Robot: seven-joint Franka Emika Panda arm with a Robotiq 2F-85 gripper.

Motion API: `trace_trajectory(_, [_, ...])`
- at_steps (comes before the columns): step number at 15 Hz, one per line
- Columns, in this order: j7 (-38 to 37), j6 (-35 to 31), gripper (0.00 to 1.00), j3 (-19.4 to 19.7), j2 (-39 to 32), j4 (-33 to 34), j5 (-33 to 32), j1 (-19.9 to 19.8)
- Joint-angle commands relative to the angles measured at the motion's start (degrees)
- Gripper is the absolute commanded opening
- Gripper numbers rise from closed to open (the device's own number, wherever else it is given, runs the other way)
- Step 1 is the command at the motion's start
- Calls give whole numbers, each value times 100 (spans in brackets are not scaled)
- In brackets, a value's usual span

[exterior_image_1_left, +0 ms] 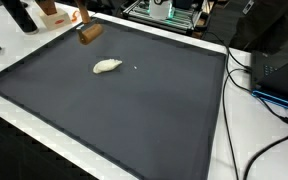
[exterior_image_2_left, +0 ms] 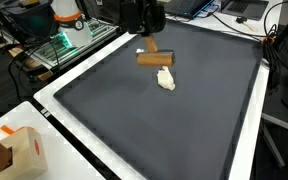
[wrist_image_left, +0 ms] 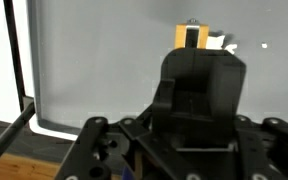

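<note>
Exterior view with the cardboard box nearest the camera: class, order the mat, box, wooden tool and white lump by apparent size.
1. Mat, by far.
2. Cardboard box, though its nearness to the camera inflates it.
3. Wooden tool.
4. White lump.

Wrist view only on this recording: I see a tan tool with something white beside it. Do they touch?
Observer: No. In an exterior view the wooden tool is held above the dark mat where the white crumpled lump lies.
Operator: Where is the gripper relative to them?
Observer: The gripper holds the wooden tool by its handle.
Operator: Anything else around?
Observer: A cardboard box sits off the mat, on the white table.
</note>
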State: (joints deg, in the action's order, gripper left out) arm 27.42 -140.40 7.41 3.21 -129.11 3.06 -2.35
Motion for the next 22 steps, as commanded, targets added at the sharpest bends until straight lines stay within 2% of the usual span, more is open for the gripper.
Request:
trace_trajectory(1, [278, 541, 23, 186, -402, 491, 877, -271])
trace_trajectory(7, [523, 1169, 23, 207, -915, 962, 1961, -774])
trace_trajectory(11, [702, 1360, 23, 181, -1160, 1146, 2491, -1037])
trace_trajectory(22, [714, 2161, 23, 143, -1826, 1687, 2978, -1543])
